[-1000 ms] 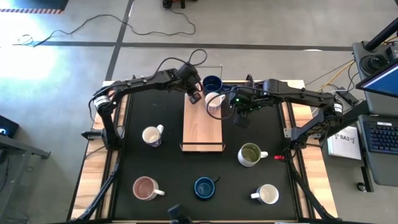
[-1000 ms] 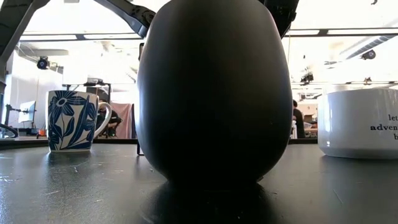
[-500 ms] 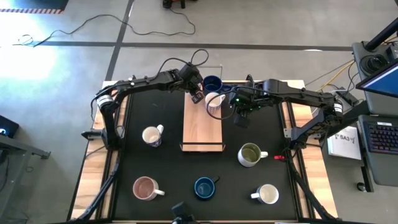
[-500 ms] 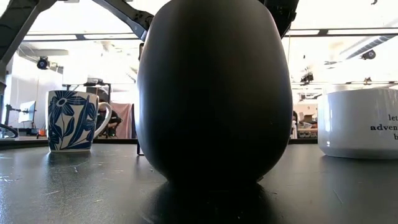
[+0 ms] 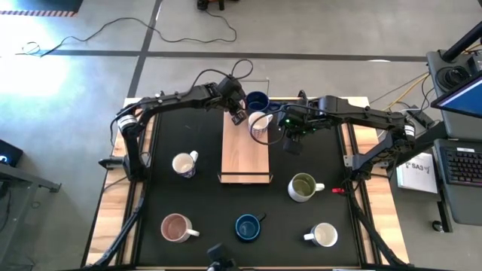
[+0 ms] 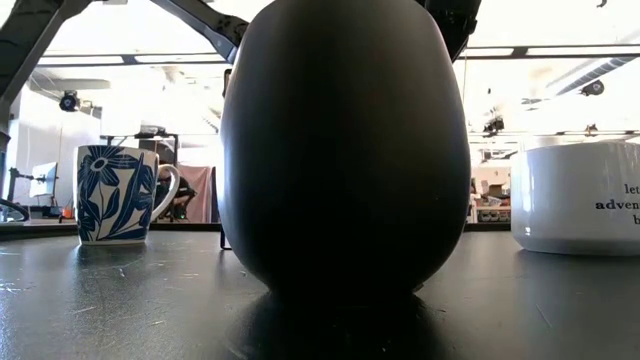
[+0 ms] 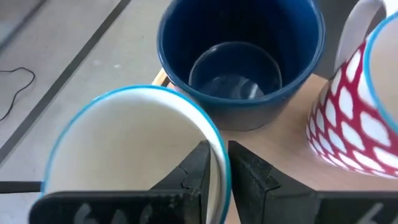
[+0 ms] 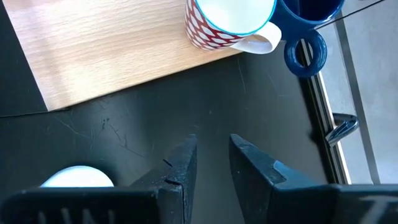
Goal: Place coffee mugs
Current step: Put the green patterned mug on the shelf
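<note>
My left gripper [image 5: 236, 114] is at the far end of the wooden board [image 5: 242, 150], shut on a white mug with a blue rim [image 7: 130, 149]. Just right of that mug stands a dark blue mug [image 7: 239, 56] [image 5: 257, 100]. Beside it is a white mug with a red pattern [image 7: 357, 118] [image 5: 260, 123], standing on the board. My right gripper [image 5: 292, 141] [image 8: 211, 146] is over the black mat right of the board, narrowly open and empty. Its fingers point toward the red-patterned mug [image 8: 230, 22]. My left gripper holds the white blue-rimmed mug by its rim [image 7: 214, 134], on the side facing the dark blue mug. One finger [image 7: 196, 168] is inside the mug and the other [image 7: 249, 174] outside, and they come from above. The mug is upright; whether its base is on the board I cannot tell.
Five more mugs stand on the black mat: a blue-flowered one [image 5: 184, 164] [image 6: 118, 192], an olive green one [image 5: 303, 187], a pink-lined one [image 5: 175, 227], a dark blue one [image 5: 248, 226] [image 6: 345, 150] and a white one [image 5: 324, 235] [image 6: 580, 195]. The board's near half is bare.
My left gripper, with its mug, has shifted a little toward the table's right, nearer the dark blue mug, and has since stayed put. The right arm has kept still.
</note>
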`<action>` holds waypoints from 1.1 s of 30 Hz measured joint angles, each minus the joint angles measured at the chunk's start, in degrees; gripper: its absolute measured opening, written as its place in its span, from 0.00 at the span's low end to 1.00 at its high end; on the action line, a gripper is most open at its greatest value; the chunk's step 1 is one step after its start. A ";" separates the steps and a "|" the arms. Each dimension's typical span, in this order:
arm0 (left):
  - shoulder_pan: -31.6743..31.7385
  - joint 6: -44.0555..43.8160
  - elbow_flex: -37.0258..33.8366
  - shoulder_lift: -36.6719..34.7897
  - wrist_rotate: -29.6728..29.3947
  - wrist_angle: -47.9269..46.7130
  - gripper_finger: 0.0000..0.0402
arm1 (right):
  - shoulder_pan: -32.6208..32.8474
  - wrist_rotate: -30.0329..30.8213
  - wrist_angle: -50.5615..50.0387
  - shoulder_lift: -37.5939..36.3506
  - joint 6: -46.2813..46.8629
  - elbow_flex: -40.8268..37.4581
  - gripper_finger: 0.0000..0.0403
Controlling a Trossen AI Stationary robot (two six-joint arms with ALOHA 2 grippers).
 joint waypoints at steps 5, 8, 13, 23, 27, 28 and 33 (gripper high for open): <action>0.02 0.51 2.14 0.00 -0.76 -1.81 0.09 | 0.00 0.00 -0.32 0.00 0.07 0.00 0.21; 0.02 0.92 2.76 0.00 -1.29 -4.59 0.10 | 0.00 -0.02 -0.40 0.00 0.07 0.00 0.21; 0.00 1.54 2.74 0.12 -1.51 -6.49 0.12 | 0.00 -0.01 -0.39 0.00 -0.03 0.00 0.21; -0.01 1.82 2.63 1.73 -1.95 -5.15 0.12 | 0.00 -0.02 -0.40 0.00 0.55 0.00 0.22; -0.01 1.99 2.56 1.77 -2.29 -3.29 0.16 | 0.00 -0.02 -0.40 0.00 0.55 0.00 0.21; -0.01 2.00 2.57 1.77 -2.35 -3.05 0.17 | 0.00 -0.02 -0.40 0.00 0.55 0.00 0.21; -0.07 2.01 2.69 1.77 -2.38 -4.03 0.19 | 0.00 -0.02 -0.44 0.00 0.55 0.00 0.22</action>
